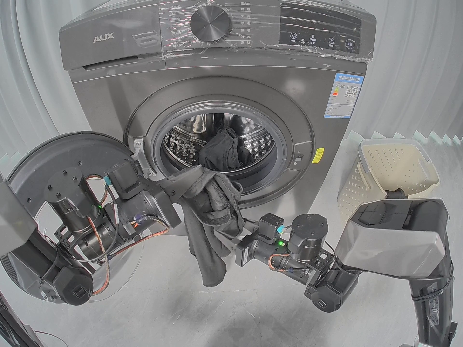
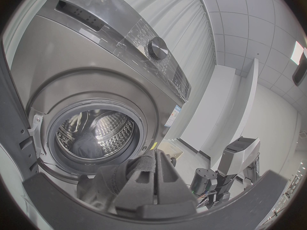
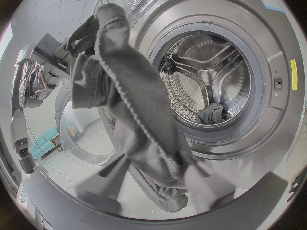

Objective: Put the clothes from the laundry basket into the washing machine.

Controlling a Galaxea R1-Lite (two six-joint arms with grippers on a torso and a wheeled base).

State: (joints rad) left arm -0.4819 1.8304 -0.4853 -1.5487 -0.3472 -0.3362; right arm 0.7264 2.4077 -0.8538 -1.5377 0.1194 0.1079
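A grey garment hangs in front of the washing machine's open drum, below the door opening. My left gripper is shut on its upper end; in the left wrist view the fingers pinch the cloth. The right gripper sits lower, by the hanging cloth. In the right wrist view it stands open, and the garment hangs between its fingers. A dark garment lies inside the drum. The cream laundry basket stands on the floor to the machine's right.
The machine's round door is swung open to the left, behind my left arm. Grey floor lies open in front of the machine. Curtains hang behind the machine and the basket.
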